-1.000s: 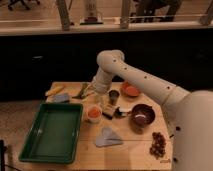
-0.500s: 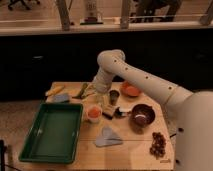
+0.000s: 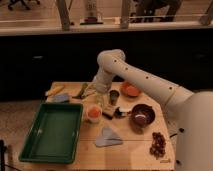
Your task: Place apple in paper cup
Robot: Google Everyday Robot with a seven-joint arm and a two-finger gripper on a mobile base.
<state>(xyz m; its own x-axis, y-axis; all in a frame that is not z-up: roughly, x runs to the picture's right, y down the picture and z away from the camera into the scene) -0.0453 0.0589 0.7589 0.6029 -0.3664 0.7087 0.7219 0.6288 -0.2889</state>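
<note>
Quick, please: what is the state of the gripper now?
Gripper: open, holding nothing, just above the cup with the apple in it.

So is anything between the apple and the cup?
Nothing visible. The apple already appears to sit in the mouth of the cup, with the gripper just above it.

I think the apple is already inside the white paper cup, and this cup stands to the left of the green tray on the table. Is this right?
One detail is wrong. In the camera view the paper cup, with the apple in it, stands just right of the green tray, not left. The gripper hangs above the cup, open.
</note>
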